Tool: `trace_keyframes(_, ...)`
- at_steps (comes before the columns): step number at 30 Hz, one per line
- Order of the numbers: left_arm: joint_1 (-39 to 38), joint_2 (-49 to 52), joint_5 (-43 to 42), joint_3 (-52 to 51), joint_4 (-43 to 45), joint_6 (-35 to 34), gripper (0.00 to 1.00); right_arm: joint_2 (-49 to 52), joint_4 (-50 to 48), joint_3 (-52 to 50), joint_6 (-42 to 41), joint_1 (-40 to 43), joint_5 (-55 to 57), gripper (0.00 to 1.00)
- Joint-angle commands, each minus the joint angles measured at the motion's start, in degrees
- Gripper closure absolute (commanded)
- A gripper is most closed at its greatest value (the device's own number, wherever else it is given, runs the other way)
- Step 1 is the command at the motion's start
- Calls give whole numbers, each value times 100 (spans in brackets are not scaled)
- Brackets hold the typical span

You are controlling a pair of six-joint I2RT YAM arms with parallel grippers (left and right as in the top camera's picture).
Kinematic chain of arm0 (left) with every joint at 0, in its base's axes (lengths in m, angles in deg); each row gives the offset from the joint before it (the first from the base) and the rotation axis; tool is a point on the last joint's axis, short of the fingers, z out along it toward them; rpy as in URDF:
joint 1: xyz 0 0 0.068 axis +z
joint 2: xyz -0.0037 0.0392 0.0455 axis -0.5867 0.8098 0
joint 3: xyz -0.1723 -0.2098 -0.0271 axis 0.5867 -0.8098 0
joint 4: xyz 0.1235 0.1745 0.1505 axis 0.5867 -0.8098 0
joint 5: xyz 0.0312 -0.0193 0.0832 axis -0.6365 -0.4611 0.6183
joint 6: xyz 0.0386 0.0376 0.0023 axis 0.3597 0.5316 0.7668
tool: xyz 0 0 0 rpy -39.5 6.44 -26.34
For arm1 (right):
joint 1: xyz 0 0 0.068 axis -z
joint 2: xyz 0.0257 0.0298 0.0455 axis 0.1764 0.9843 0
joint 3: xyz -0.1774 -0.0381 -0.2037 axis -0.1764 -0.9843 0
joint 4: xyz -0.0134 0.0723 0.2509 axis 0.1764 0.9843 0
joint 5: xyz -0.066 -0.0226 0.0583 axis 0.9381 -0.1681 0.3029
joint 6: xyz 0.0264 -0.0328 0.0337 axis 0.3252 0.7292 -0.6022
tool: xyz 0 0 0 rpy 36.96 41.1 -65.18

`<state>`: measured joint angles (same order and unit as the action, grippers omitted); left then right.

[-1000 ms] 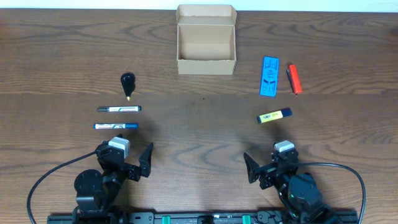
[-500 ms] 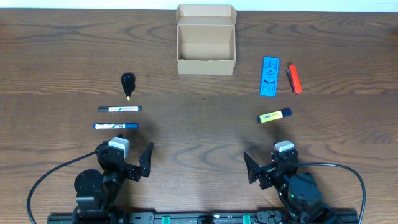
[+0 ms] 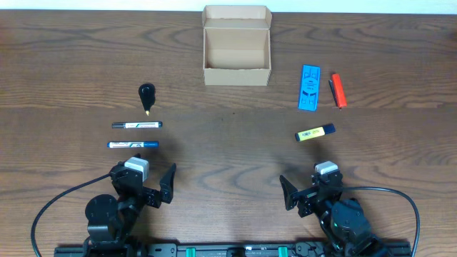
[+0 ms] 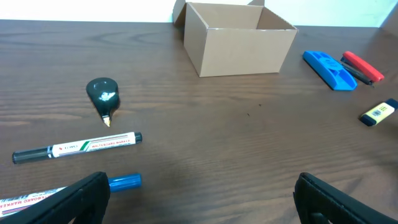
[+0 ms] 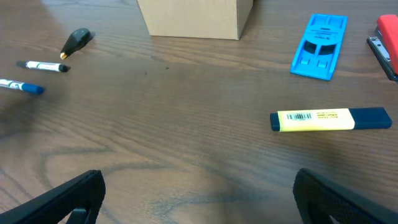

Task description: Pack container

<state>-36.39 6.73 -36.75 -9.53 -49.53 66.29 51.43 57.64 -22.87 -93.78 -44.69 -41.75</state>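
The tan cardboard container (image 3: 236, 64) stands open at the far middle of the table, lid flap up at the back; it also shows in the left wrist view (image 4: 239, 37) and the right wrist view (image 5: 196, 17). My left gripper (image 3: 143, 187) is open and empty at the near left; in its wrist view the fingers (image 4: 199, 202) straddle bare wood. My right gripper (image 3: 314, 191) is open and empty at the near right, with its fingers (image 5: 199, 199) over bare wood.
On the left lie a black-capped marker (image 3: 136, 125), a blue-capped marker (image 3: 133, 145) and a black teardrop-shaped tool (image 3: 146, 95). On the right lie a yellow highlighter (image 3: 315, 133), a blue flat plastic piece (image 3: 309, 87) and a red tool (image 3: 338, 90).
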Motion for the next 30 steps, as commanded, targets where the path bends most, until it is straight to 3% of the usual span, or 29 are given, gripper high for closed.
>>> trace_keyframes(1,11,-48,-103,-120,-11,2,5,-61,-2,-20,-39,-33,55,1)
trace_keyframes(5,11,-48,-103,-120,-11,2,5,-61,-4,-20,-144,-33,50,1)
trace_keyframes(11,11,-48,-103,-120,-11,2,5,-61,24,-20,-2267,-35,-660,1)
trace_keyframes(15,11,-48,-103,-120,-11,2,5,-61,-144,-20,-2726,-33,-966,1)
trace_keyframes(22,11,-48,-103,-120,-11,2,5,273,-855,52,-2267,-26,-1095,1)
trace_keyframes(30,11,-48,-103,-120,-11,2,5,2835,-1025,1683,-1320,378,-407,1)
